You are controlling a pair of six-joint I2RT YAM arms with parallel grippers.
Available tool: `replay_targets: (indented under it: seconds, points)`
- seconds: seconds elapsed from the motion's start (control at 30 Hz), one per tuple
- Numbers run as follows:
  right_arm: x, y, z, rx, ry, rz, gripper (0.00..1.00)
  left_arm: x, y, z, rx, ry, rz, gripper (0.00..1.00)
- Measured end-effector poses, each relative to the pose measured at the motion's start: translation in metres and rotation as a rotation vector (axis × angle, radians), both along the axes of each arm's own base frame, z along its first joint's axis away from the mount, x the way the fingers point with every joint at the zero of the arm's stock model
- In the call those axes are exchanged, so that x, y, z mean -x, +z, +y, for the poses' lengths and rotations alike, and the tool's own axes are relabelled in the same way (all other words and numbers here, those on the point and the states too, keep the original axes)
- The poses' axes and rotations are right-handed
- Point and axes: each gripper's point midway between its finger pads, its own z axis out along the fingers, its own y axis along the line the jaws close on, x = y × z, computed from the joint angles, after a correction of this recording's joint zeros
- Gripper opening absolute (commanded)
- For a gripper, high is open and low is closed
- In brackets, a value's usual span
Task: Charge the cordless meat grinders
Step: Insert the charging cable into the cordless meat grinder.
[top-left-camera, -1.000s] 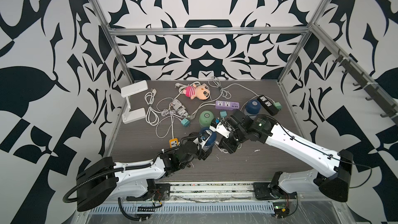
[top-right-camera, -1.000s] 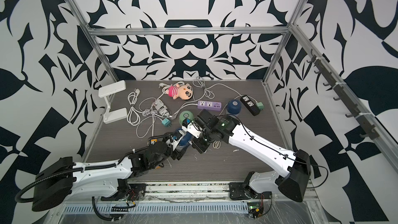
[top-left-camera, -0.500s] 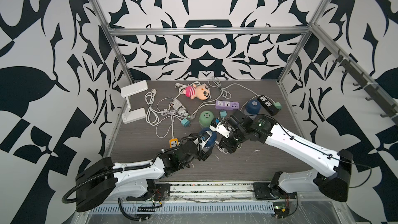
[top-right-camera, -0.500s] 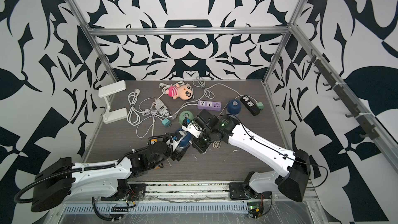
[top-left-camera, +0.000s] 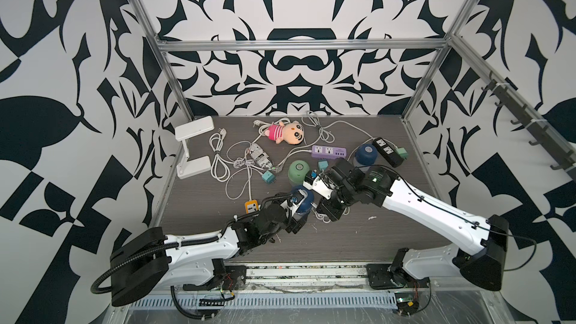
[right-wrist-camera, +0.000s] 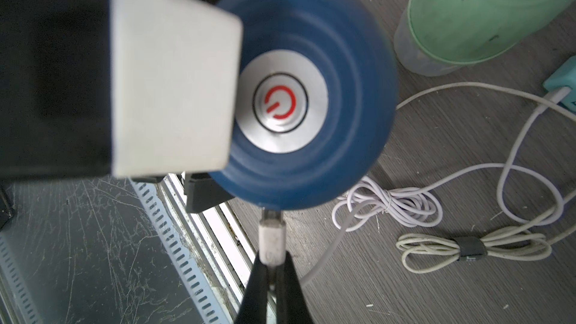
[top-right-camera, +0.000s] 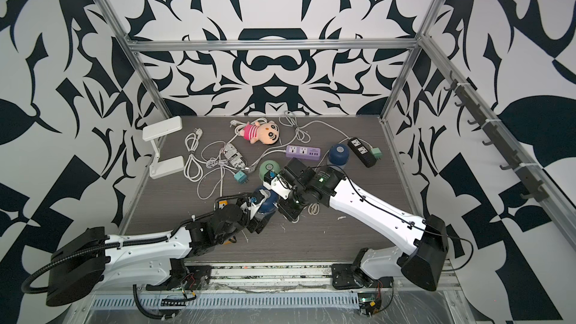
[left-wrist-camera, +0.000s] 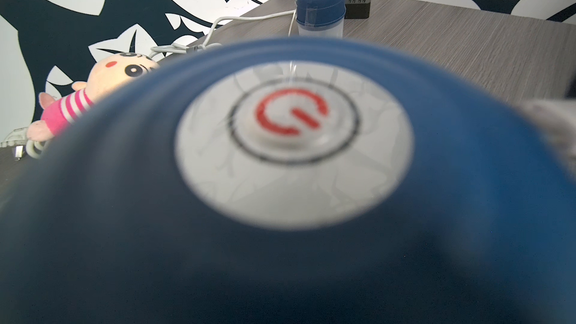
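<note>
- Our left claw [top-left-camera: 300,211] is clamped wide around the near dark blue grinder [top-left-camera: 304,201]. In both top views the grinder sits just toward 6 o'clock of the centre of the table [top-left-camera: 358,244].
- In the left wrist view the grinder's silver button [left-wrist-camera: 293,138], with its red power mark, faces the camera. The blue dome fills most of the frame.
- Our right claw [right-wrist-camera: 270,271] is pinched together on a white cable plug [right-wrist-camera: 271,235]. The plug's tip meets the rim of that grinder's dome, and we cannot tell whether it sits in a port.
- The left arm reaches in from 7 o'clock and the right arm from 4 o'clock. The two claws meet at the grinder.
- The mint green grinder [top-left-camera: 298,171] stands at 12 o'clock of the held one, near but apart.
- The far dark blue grinder [top-left-camera: 366,154] stands at 2 o'clock, with the black power strip [top-left-camera: 388,151] just beside it at 3 o'clock.
- The orange power strip [top-left-camera: 251,206] lies at 9 o'clock of the held grinder. The purple power strip [top-left-camera: 328,152] lies at 1 o'clock of the mint one.
- A coiled white cable [right-wrist-camera: 389,210] lies on the table beside the held grinder.
</note>
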Motion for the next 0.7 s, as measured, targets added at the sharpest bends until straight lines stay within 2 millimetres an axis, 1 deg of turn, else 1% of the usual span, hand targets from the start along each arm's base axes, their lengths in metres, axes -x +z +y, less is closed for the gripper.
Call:
replay_targets:
  seconds: [0.4, 0.7]
  points:
    - [-0.0034, 0.0014, 0.0018, 0.009, 0.001, -0.007, 0.00, 0.0008, -0.0041, -0.0010, -0.010, -0.004, 0.007, 0.34]
    - [-0.0024, -0.0014, -0.0035, 0.031, -0.005, 0.007, 0.00, 0.0037, -0.0095, -0.0042, -0.034, -0.003, -0.007, 0.33]
